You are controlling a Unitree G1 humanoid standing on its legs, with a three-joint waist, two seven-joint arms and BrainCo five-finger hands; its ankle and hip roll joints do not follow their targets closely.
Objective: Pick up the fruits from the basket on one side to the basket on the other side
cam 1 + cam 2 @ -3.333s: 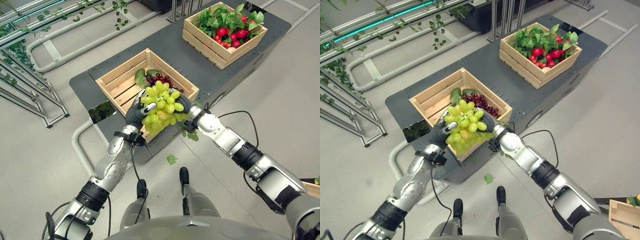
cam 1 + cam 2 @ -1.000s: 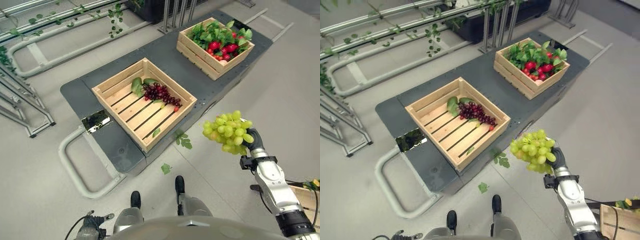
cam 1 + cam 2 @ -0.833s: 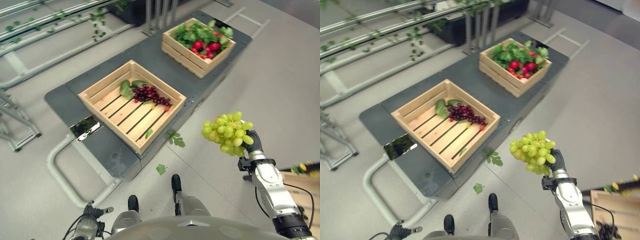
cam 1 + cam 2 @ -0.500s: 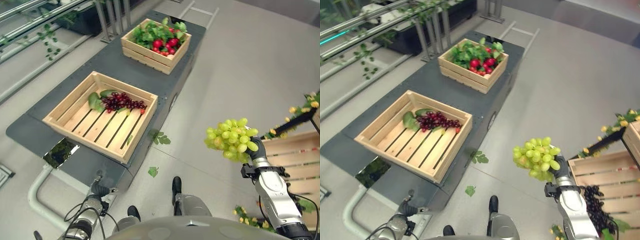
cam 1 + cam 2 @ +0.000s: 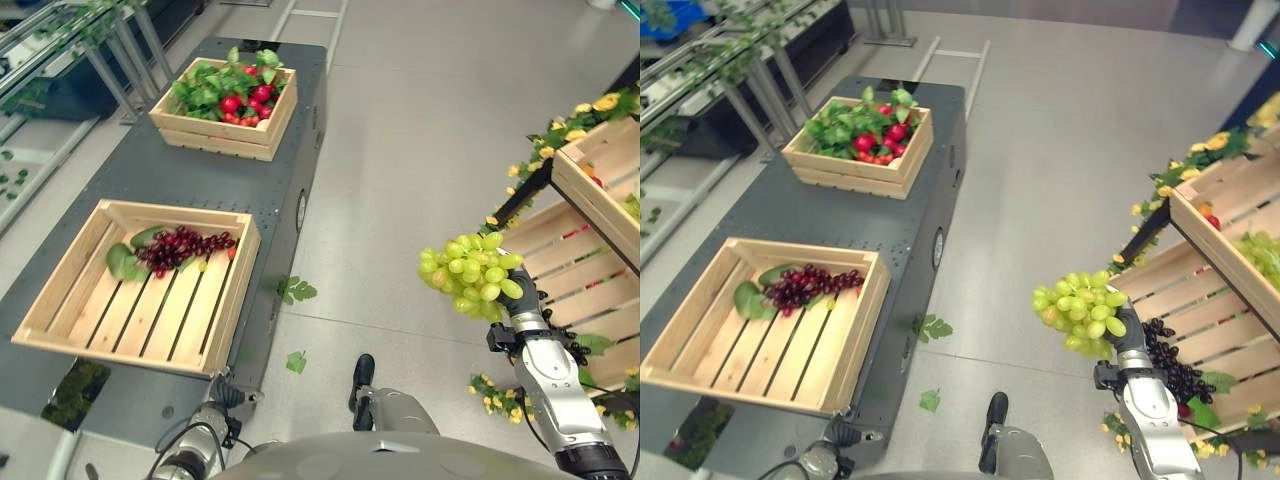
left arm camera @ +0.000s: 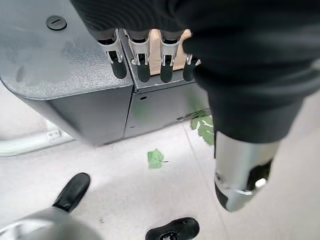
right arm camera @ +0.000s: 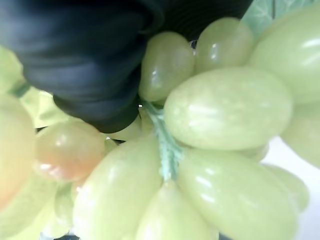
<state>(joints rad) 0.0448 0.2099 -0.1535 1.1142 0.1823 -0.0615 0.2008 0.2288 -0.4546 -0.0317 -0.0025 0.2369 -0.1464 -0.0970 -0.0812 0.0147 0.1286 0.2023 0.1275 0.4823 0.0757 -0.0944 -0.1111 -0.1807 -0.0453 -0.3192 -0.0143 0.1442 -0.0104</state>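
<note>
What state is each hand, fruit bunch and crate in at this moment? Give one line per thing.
Right hand: raised, shut on green grapes.
Green grapes: held aloft over the floor.
Left hand: low, fingers straight, holding nothing.
Near crate: holds dark grapes.
Far crate: full of red fruit and leaves.

Left hand (image 6: 150, 65) hangs relaxed, fingers straight, over the dark grey platform (image 6: 65, 85); loose green leaf (image 6: 156, 158) on the floor below.

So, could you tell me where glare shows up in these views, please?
Right wrist view: highlights glint on the green grapes beside the right robot hand. Left wrist view: pale sheen on the grey platform. Left eye view: soft glare on the floor.
</note>
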